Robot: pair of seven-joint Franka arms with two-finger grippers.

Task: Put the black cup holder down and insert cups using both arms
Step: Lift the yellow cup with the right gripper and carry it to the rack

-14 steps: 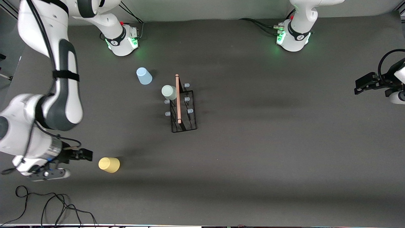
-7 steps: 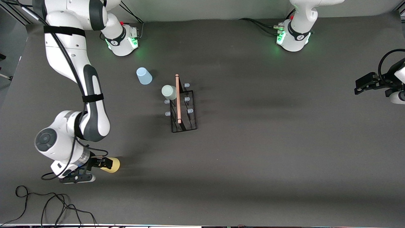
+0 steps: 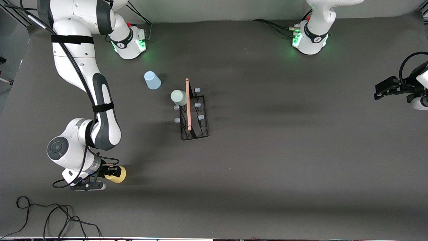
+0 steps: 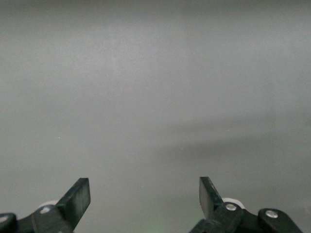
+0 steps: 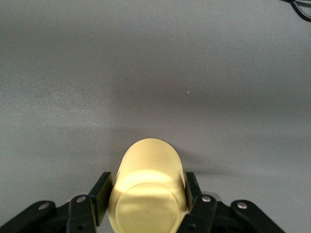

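Observation:
The black cup holder point(image 3: 194, 129) stands mid-table with its wooden rod handle point(image 3: 188, 104) on top. The pale green cup point(image 3: 178, 97) sits upside down on one of its pegs. The light blue cup point(image 3: 152, 80) stands upside down on the table beside the rack, toward the right arm's base. The yellow cup point(image 3: 120, 174) stands upside down near the right arm's end. My right gripper point(image 3: 112, 172) is shut on it, one finger on each side, as the right wrist view point(image 5: 148, 182) shows with the cup point(image 5: 150, 165). My left gripper point(image 3: 379, 92) waits open and empty at the left arm's end point(image 4: 144, 187).
Black cables point(image 3: 50, 214) lie coiled at the table's front edge near the right arm's end. The two round white bases point(image 3: 128, 42) point(image 3: 309, 40) glow green along the top of the front view.
My right arm has come down to the yellow cup, and its fingers now grip the cup. The left arm, the rack and the other cups have not moved.

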